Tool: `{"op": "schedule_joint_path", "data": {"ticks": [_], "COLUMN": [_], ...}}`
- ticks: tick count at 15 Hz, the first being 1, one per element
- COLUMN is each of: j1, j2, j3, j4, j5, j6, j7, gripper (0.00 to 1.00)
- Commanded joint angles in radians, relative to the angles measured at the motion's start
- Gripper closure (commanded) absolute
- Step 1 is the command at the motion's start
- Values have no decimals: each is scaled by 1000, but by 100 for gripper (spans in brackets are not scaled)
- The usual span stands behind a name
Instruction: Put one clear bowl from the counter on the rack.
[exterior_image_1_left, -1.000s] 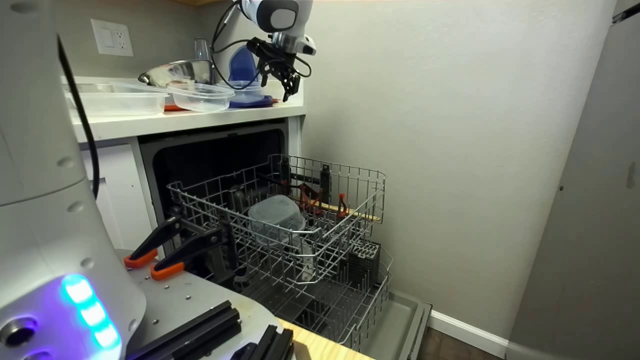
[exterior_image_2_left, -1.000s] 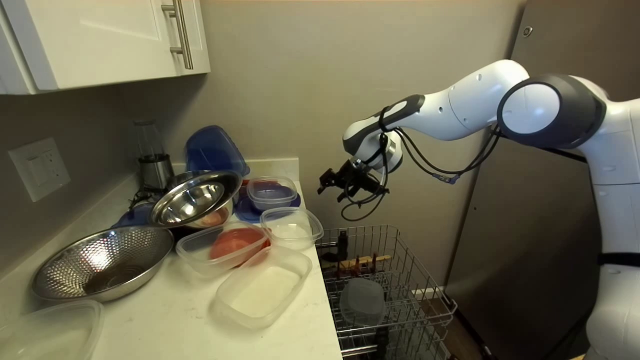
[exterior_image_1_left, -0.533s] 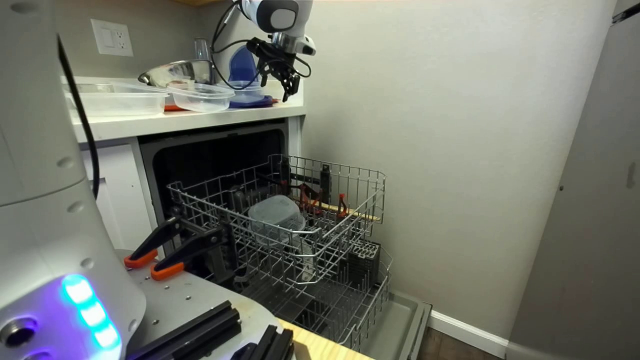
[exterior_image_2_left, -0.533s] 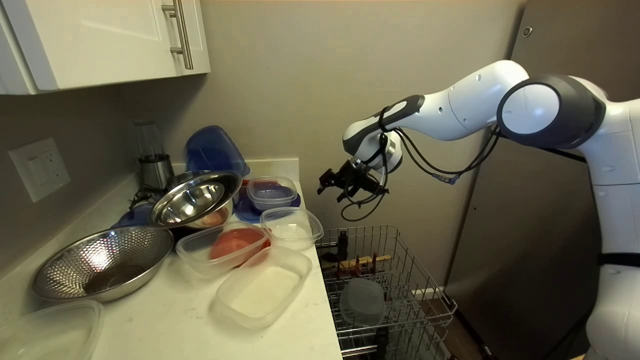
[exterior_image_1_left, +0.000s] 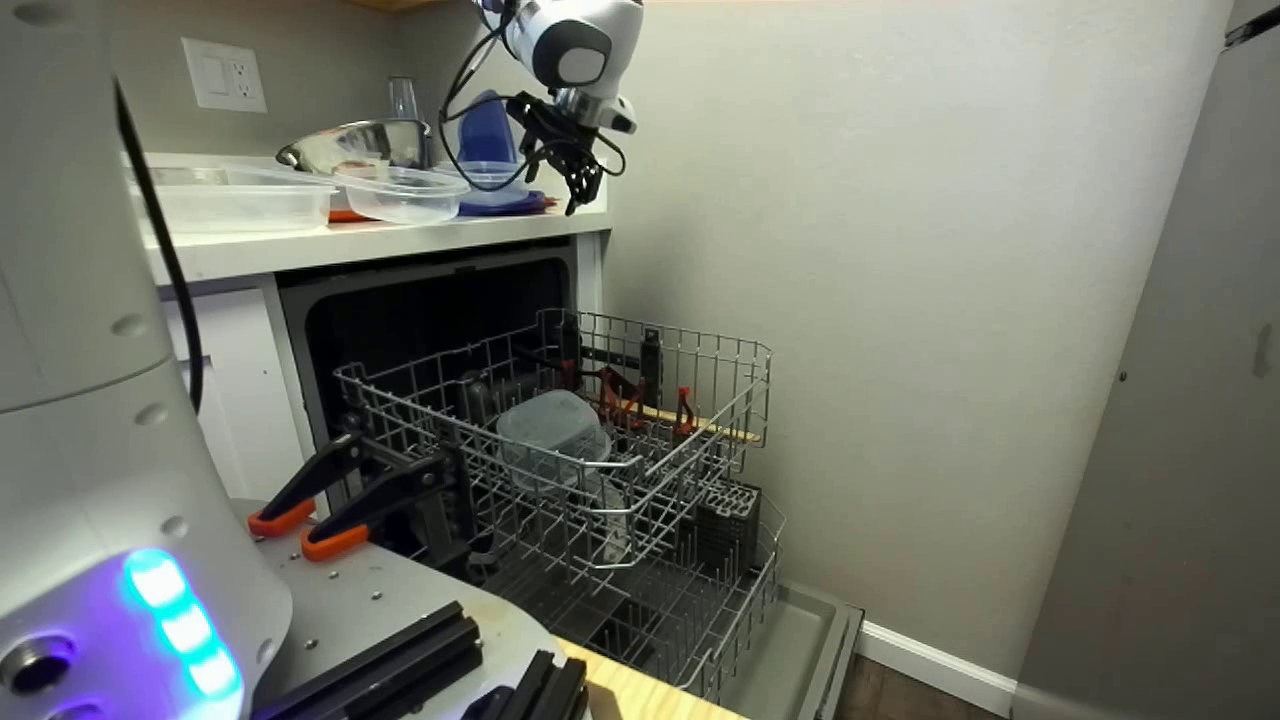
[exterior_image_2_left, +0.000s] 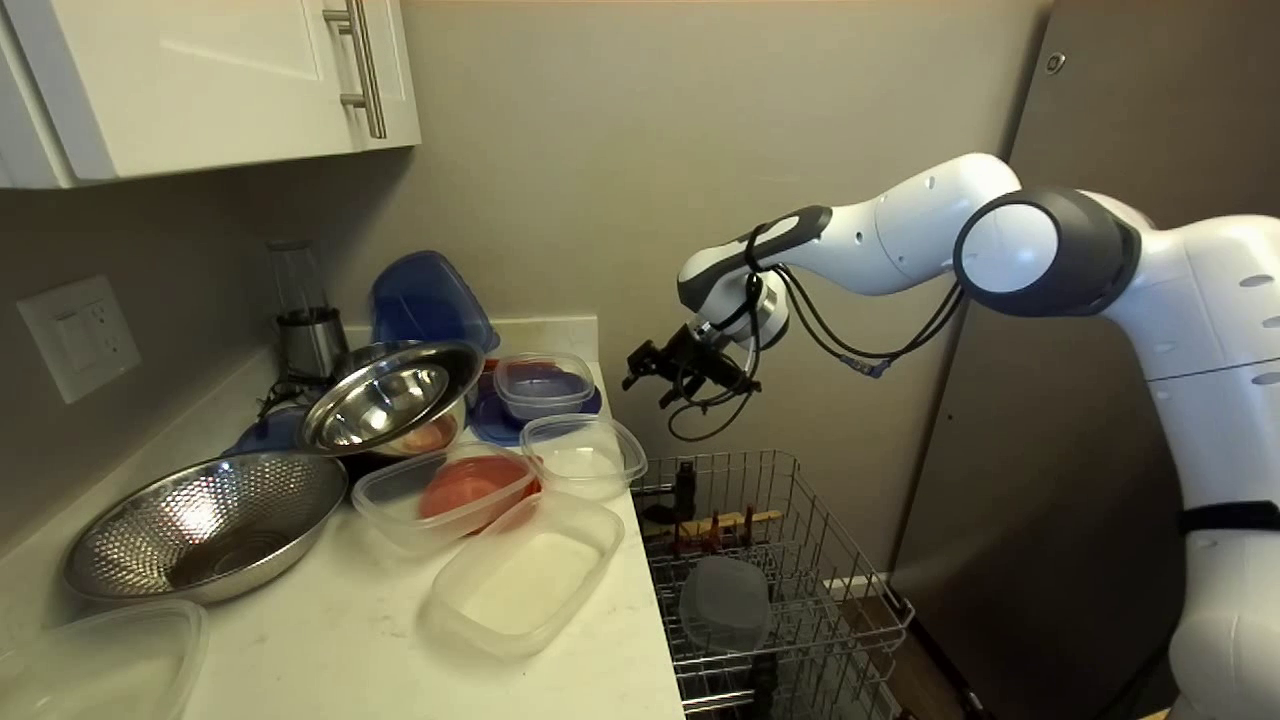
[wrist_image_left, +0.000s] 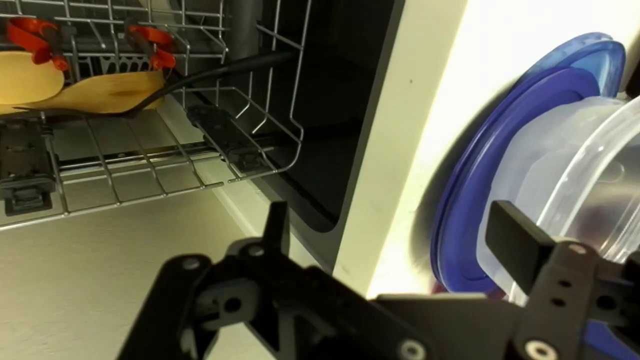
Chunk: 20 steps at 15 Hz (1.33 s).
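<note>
The gripper (wrist_image_left: 392, 225) hangs near the corner of the counter (exterior_image_2_left: 320, 640) by the wall (exterior_image_2_left: 620, 200), its two fingers (wrist_image_left: 516, 243) spread wide. At that corner a clear bowl (exterior_image_2_left: 545, 400) sits on blue lids (exterior_image_2_left: 492, 423); the wrist view shows one finger in front of it, while in an exterior view a gap separates them. Another clear bowl (exterior_image_2_left: 585, 460) sits near it, at the edge facing the rack (exterior_image_1_left: 612, 511). Farther along that edge lies an oblong tub (exterior_image_2_left: 530, 580), beside another tub (exterior_image_2_left: 395, 500) with a red thing (exterior_image_2_left: 472, 490) showing through. A metal colander (exterior_image_2_left: 215, 530) and a tilted steel bowl (exterior_image_2_left: 390, 400) stand toward the counter's back edge. In the rack, a grey domed dish (exterior_image_1_left: 553, 425) rests near the edge away from the wall, and wooden utensils (wrist_image_left: 110, 92) lie toward the edge by the wall.
</note>
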Motion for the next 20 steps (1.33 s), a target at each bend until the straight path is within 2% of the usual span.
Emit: {"op": "schedule_joint_path", "data": {"ticks": [1,10,20], "j1": [-49,12,64], "j2": [88,271,289], "j3": [56,84,75], "j4": [109,356,477], "j5": [52,27,-5], "j6": [-47,-115,-106], "j7": [-37,18,31], "gripper": [0,0,0]}}
